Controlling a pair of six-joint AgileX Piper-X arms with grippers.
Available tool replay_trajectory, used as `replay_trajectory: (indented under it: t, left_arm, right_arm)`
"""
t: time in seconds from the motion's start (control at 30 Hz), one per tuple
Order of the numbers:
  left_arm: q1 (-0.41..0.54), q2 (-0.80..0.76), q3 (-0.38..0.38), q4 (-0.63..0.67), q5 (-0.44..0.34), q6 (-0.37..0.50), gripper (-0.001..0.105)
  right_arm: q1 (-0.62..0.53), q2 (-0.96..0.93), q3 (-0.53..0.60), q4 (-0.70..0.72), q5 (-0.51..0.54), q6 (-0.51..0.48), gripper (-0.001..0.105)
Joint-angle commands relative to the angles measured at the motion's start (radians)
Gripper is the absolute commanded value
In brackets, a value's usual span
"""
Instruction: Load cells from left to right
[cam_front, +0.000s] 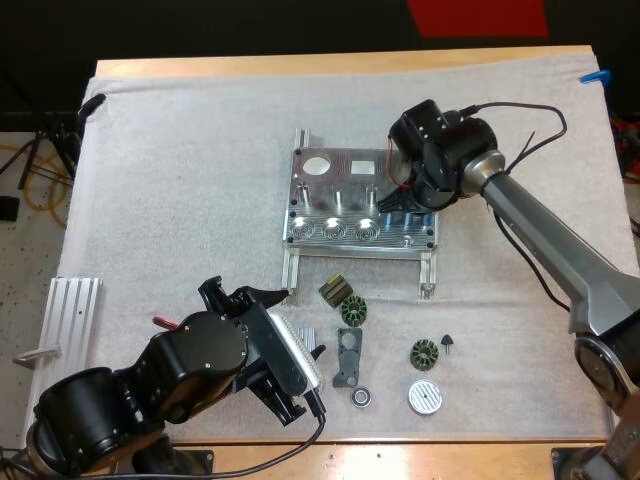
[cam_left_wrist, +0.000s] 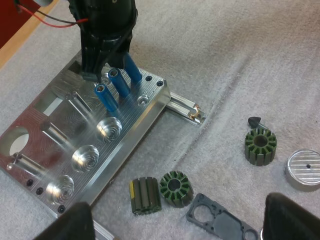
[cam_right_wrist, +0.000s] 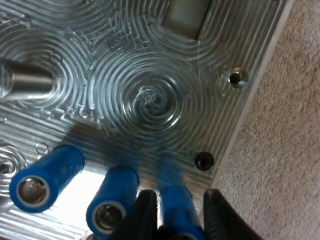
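Three blue cells (cam_right_wrist: 112, 200) are standing in a row along the near edge of the metal fixture (cam_front: 340, 175), grouped toward its near right corner. Three round ringed sockets (cam_left_wrist: 85, 157) are sitting uncovered along that same edge, running toward the near left corner, and three metal posts (cam_front: 338, 197) are rising just behind them. The fixture is resting around the middle of the mat-covered surface (cam_front: 180, 150).

One right hand (cam_right_wrist: 175, 215) is reaching down over the fixture's near right corner. Its two black fingers (cam_right_wrist: 142, 215) are pressing from both sides on the end cell (cam_right_wrist: 176, 202), the one nearest the fixture's right edge, so it is pinching that cell. The other two cells are standing free just beside it.

One left hand (cam_front: 243, 293) is hovering near the surface's near left corner, pointing toward the fixture. Its fingers (cam_left_wrist: 292, 217) are spreading wide apart and gripping nothing.

Loose parts are lying between the fixture and the near edge of the surface:
- Two green toothed rings (cam_left_wrist: 176, 188), well apart from each other.
- One dark ribbed block (cam_left_wrist: 145, 195) with a yellow stripe, touching the nearer ring.
- One dark flat plate (cam_front: 348, 357) with holes.
- One small black cone (cam_left_wrist: 254, 121), just beside the second ring (cam_left_wrist: 260, 146).
- One round silver cap (cam_front: 424, 397).
- One small bearing (cam_front: 361, 397).

One ribbed aluminium rail (cam_front: 72, 310) is lying along the surface's left edge, toward the near corner.
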Motion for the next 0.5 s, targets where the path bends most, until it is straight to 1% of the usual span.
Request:
replay_trajectory:
  t: [0.0,0.27,0.47]
  left_arm:
    - [-0.002,-0.004,-0.009,0.000,-0.024,-0.009,0.068]
    - [-0.002,-0.004,-0.009,0.000,-0.024,-0.009,0.068]
    - [-0.002,-0.004,-0.009,0.000,-0.024,-0.009,0.068]
  right_arm:
    - [-0.016,0.012,-0.002,0.032,0.050,0.000,0.000]
    - [-0.016,0.012,0.005,0.038,0.048,0.025,0.000]
    - [-0.018,0.012,0.066,0.014,0.048,0.022,0.000]
